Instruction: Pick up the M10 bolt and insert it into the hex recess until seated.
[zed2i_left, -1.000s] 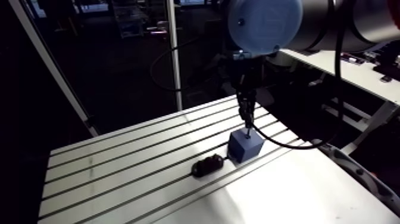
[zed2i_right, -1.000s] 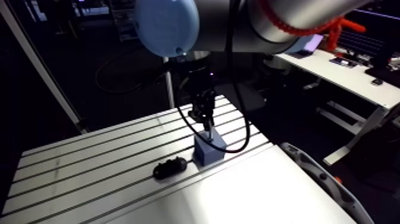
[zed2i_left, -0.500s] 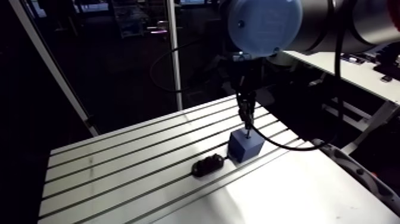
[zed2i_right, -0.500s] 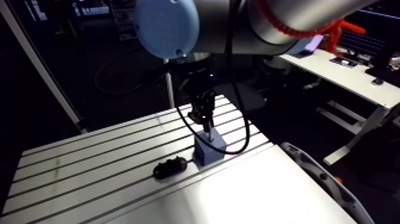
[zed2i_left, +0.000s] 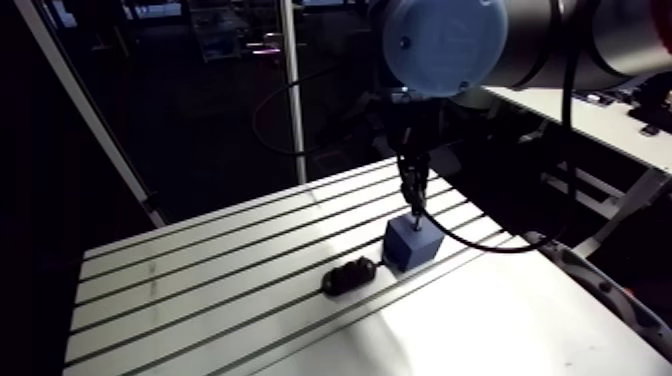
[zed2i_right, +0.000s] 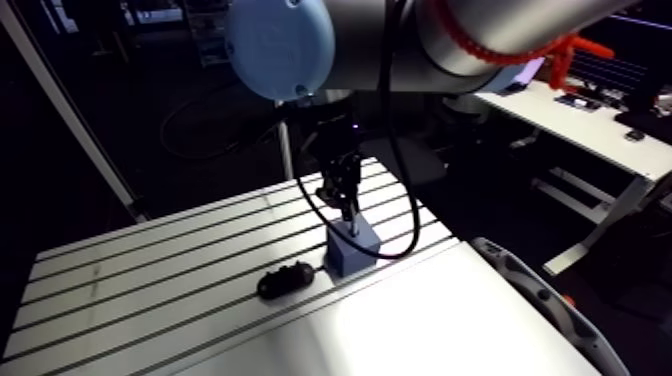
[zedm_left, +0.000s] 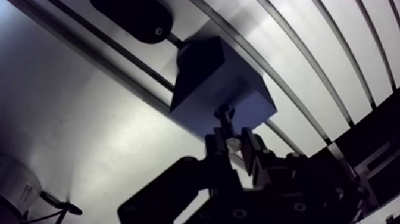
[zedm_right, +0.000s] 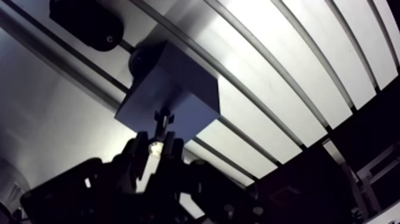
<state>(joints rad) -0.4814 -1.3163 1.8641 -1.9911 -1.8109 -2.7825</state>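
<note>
We see the claw (zedm_left: 236, 143) closed on the M10 bolt (zedm_left: 224, 116). It holds the bolt upright, free end down, so that the bolt can go straight into the blue block (zedm_left: 217, 83) below. The bolt's lower end is at the block's top face. The hex recess itself we cannot see, so we cannot judge if the bolt is seated. The block stands on the tabletop (zed2i_left: 200, 270), just beside a black part (zed2i_left: 348, 277).

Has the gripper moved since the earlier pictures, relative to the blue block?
Yes. In the arm view the gripper, with the bolt, stands slightly lower over the blue block than earlier.
</note>
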